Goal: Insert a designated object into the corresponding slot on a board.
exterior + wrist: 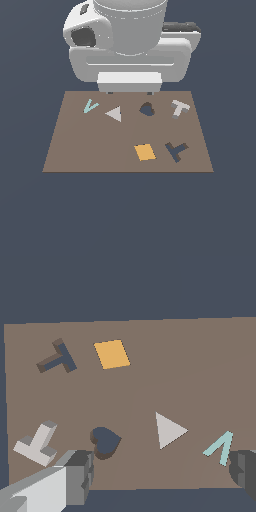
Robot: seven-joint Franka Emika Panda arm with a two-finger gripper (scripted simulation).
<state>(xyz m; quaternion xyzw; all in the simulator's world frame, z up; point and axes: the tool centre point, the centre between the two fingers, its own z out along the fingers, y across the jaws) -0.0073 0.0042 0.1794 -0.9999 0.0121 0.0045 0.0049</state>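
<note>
Gripper fingers spread wide, nothing held. Grey T seen at 3 o'clock of gripper on board; T slot at 6 o'clock of T.

I find no legible text, label, brand, number or sign in either view. The board carries only plain coloured shapes and dark cut-outs, none marked. The grey T-shaped block and the T-shaped slot bear no characters. The arm housing above the board shows no readable marking.
</note>
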